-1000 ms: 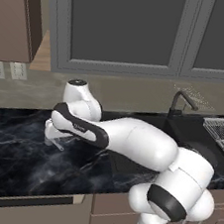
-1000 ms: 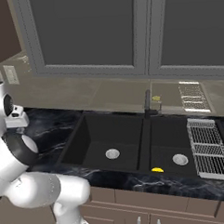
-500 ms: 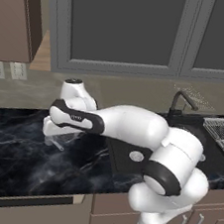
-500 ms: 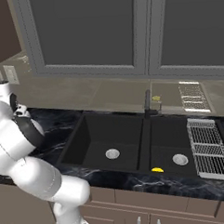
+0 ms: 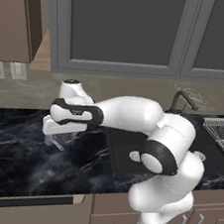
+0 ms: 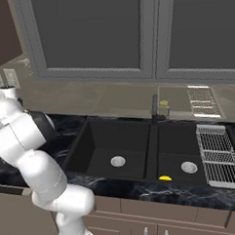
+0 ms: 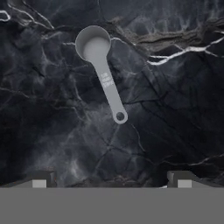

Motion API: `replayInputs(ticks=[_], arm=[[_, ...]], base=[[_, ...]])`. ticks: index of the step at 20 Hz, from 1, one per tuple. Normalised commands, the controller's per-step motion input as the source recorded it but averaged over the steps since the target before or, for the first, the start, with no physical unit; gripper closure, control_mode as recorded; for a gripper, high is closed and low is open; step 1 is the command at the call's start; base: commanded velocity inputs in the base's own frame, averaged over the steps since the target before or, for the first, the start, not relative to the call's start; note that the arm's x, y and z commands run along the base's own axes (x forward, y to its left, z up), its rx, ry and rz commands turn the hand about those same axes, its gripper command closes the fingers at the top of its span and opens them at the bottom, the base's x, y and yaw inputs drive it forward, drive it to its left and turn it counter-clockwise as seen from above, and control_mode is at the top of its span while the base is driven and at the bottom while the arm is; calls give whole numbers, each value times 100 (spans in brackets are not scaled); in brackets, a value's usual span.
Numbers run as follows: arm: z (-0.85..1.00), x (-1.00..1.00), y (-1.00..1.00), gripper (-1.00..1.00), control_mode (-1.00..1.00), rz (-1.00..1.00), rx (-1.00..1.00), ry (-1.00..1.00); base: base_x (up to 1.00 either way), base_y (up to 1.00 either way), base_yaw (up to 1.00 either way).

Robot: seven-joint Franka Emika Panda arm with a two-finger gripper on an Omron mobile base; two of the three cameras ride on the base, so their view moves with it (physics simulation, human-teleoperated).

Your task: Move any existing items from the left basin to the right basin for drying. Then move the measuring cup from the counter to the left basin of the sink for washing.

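Two fingertips of the end effector [image 7: 111, 179] stand wide apart with nothing between them, poised above the worktop [image 7: 175, 109]. Directly ahead of them lies the measuring cup [image 7: 101, 65], flat on the worktop, handle toward the end effector, bowl farther away, untouched by either fingertip.

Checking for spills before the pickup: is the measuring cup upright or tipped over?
Upright. In the hand view the measuring cup lies flat on the counter, bowl opening facing up, and looks empty.

measuring cup [image 7: 101, 65]: matt grey plastic | counter [image 7: 175, 109]: glossy veined black marble
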Motion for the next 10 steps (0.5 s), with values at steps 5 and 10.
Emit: replayInputs(ticks=[5,10], arm=[[-18,24,12,-100,-100,0,-1,4],[-19,25,14,-100,-100,0,-1,5]], base=[[0,0,0],[0,0,0]])
